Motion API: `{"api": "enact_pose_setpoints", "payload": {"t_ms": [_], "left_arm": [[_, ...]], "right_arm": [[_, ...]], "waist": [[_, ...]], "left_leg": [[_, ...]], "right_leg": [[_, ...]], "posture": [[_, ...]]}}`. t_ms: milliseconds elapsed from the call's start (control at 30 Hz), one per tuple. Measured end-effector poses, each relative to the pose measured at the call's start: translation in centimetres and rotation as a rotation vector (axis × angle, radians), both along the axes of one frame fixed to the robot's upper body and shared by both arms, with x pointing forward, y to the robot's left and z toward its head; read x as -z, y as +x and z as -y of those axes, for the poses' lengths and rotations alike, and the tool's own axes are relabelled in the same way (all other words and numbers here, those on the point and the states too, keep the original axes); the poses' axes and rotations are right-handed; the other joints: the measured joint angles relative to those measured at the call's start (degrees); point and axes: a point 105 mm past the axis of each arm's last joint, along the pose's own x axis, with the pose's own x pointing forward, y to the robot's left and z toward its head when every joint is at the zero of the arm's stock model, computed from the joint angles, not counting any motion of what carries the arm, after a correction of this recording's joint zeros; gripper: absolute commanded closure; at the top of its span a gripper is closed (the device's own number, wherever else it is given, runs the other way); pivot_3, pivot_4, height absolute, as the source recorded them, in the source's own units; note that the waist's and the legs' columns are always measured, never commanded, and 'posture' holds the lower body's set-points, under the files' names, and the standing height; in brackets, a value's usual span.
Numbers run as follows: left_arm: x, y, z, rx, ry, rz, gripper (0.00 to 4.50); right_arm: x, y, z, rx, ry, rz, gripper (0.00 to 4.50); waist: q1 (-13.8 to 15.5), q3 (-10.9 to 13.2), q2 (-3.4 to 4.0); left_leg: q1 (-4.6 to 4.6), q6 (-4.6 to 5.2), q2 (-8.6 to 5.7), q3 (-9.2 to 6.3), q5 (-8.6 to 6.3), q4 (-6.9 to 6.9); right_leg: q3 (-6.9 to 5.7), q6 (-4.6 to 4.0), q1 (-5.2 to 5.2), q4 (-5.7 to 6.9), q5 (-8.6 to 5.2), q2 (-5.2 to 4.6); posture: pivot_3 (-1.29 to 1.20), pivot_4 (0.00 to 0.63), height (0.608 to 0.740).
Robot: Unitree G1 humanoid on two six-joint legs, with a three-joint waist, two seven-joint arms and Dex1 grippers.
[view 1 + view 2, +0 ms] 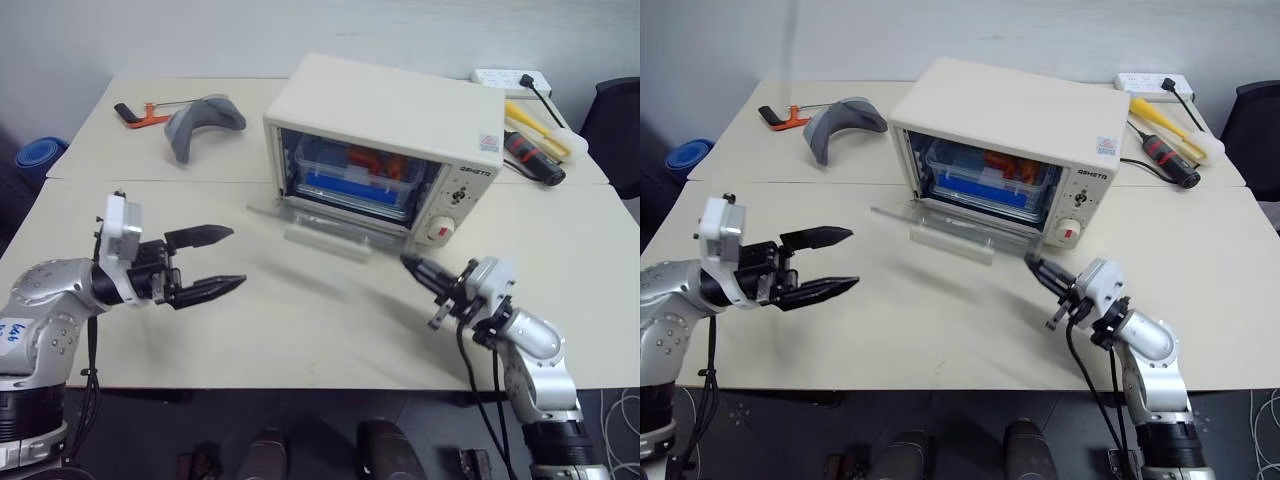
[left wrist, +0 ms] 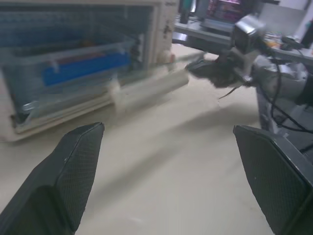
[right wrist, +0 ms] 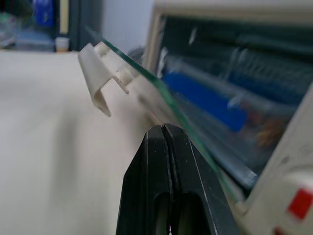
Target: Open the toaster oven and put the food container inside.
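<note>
The cream-white toaster oven (image 1: 390,110) stands at the middle back of the table, and its glass door (image 1: 320,228) hangs down open toward me. The food container (image 1: 355,180), a clear box with a blue clip and orange food, sits inside on the rack. My left gripper (image 1: 236,258) hovers over the table left of the door, open and empty, its fingers (image 2: 80,161) spread wide. My right gripper (image 1: 408,263) is shut and empty, and its tip (image 3: 164,128) sits close under the door's right edge, below the knobs (image 1: 445,228).
A grey curved object (image 1: 200,125) and an orange-handled saw (image 1: 140,112) lie at the back left. A power strip (image 1: 510,78), yellow tools (image 1: 535,120) and a red-black screwdriver (image 1: 530,155) lie at the back right. A dark chair (image 1: 615,120) stands beyond the right edge.
</note>
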Motion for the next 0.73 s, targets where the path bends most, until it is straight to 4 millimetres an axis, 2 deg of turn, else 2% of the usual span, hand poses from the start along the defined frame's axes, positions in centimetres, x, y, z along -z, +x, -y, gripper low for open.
{"api": "enact_pose_setpoints", "payload": {"t_ms": [33,100,167,200,267,333,400,533,633,733], "left_arm": [[0.3,0.0,0.0,0.003,0.005,-0.009,0.01],[0.7,0.2,-0.1,0.0,0.02,-0.009,0.01],[1.0,0.6,-0.7,-0.033,0.031,0.002,0.01],[1.3,0.9,-1.1,-0.051,0.036,0.006,0.0],[1.6,1.1,-1.5,-0.07,0.051,0.016,0.0],[2.3,1.0,-2.1,-0.087,0.102,0.037,0.0],[3.5,0.8,-2.9,-0.114,0.173,0.057,0.0],[6.2,-0.2,-4.2,-0.142,0.327,0.119,0.0],[8.3,-0.8,-5.5,-0.171,0.44,0.142,0.0],[9.1,-1.0,-6.0,-0.183,0.453,0.143,0.0]], "right_arm": [[-1.4,0.2,-0.1,-0.005,0.04,0.023,4.5],[-2.9,0.5,-0.1,-0.016,0.064,0.042,4.5],[-3.0,0.6,0.1,-0.025,0.055,0.023,4.5],[-2.6,0.6,0.3,-0.038,0.037,-0.01,4.32],[-1.2,0.0,1.3,-0.063,-0.038,-0.091,3.88],[1.4,-1.8,2.4,-0.126,-0.214,-0.186,3.2],[2.9,-3.4,2.8,-0.183,-0.29,-0.235,2.55],[5.0,-5.9,3.4,-0.277,-0.431,-0.242,1.17],[6.0,-6.4,4.1,-0.296,-0.547,-0.193,0.11],[6.0,-5.8,4.6,-0.26,-0.579,-0.159,0.02]], "waist": [[0.0,0.0,0.01],[0.0,0.0,0.02],[0.3,0.0,0.02],[0.4,0.0,0.01],[0.6,0.0,0.01],[0.6,0.0,0.01],[0.2,0.0,0.01],[-0.3,0.0,0.02],[0.2,0.0,0.01],[0.6,0.0,0.01]], "left_leg": [[0.0,-0.01,0.01,0.0,0.01,-0.04],[0.0,-0.02,0.01,-0.01,0.01,-0.1],[-0.01,-0.02,-0.01,-0.02,0.01,-0.14],[-0.05,-0.01,-0.04,-0.04,0.01,-0.13],[-0.09,0.02,-0.07,-0.06,-0.01,-0.11],[-0.1,0.06,-0.08,-0.02,-0.03,-0.17],[-0.08,0.06,-0.04,0.04,-0.03,-0.21],[0.12,0.05,0.02,0.25,-0.03,-0.27],[0.1,0.05,0.0,0.24,-0.03,-0.21],[0.08,0.05,-0.01,0.14,-0.03,-0.08]], "right_leg": [[0.0,0.0,-0.01,0.02,0.0,0.01],[-0.02,0.0,-0.02,0.01,0.0,0.01],[-0.05,0.0,0.0,-0.03,0.0,-0.01],[-0.07,0.0,0.0,-0.06,0.0,-0.03],[-0.08,0.0,0.03,-0.1,0.0,-0.05],[-0.08,0.0,0.03,-0.16,0.0,-0.05],[-0.08,0.0,0.03,-0.18,0.0,-0.02],[0.03,-0.01,0.03,-0.31,0.01,0.0],[0.03,-0.02,0.06,-0.37,0.02,-0.02],[0.01,-0.02,0.13,-0.4,0.04,-0.03]], "posture": [[0.0,0.15,0.74],[0.0,0.15,0.74],[0.0,0.15,0.74],[0.0,0.15,0.74],[0.0,0.15,0.74],[0.0,0.15,0.74],[0.0,0.15,0.74],[0.0,0.15,0.74],[0.0,0.15,0.74],[0.0,0.15,0.74]]}}
